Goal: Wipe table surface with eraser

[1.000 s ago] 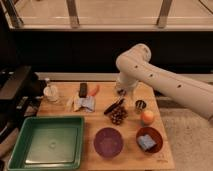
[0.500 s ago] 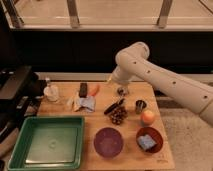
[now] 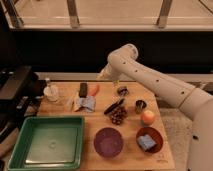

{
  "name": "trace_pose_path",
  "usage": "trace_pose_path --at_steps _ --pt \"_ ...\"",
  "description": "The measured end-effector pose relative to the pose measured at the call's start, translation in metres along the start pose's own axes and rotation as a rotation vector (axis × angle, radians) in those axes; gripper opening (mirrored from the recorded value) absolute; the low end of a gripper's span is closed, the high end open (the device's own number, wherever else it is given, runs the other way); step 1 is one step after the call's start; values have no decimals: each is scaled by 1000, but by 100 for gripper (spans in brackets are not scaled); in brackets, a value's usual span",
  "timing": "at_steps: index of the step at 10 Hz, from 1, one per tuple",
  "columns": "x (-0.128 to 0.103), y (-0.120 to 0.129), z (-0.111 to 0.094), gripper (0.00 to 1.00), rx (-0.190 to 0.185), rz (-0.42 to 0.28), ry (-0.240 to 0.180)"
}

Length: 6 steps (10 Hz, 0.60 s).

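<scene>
The eraser [image 3: 82, 90] is a dark rectangular block lying at the back of the wooden table [image 3: 95, 162], next to an orange item [image 3: 94, 89]. My white arm [image 3: 150, 80] reaches in from the right. The gripper [image 3: 103, 76] is at its end, pale against the dark background, above the table's back edge, a little right of and above the eraser. It does not touch the eraser.
A green tray [image 3: 47, 142] sits front left, with a purple bowl [image 3: 108, 141] and a brown bowl holding a blue sponge [image 3: 149, 141] to its right. Mid-table are a peach [image 3: 147, 117], metal cup [image 3: 140, 105], pine cone [image 3: 117, 116], black brush [image 3: 114, 106], blue-white bag [image 3: 84, 103] and white bottle [image 3: 50, 91].
The gripper has moved left and back, away from the brush and small cup, toward the table's back edge near the eraser. Nothing on the table has moved.
</scene>
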Motion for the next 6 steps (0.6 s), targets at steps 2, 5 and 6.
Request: trace_pose_path --at_steps 2,5,6 --pt "8 -18 16 66 9 -45 19" --pt "12 -37 26 66 12 -59 11" --pt "13 -36 27 66 9 -60 14"
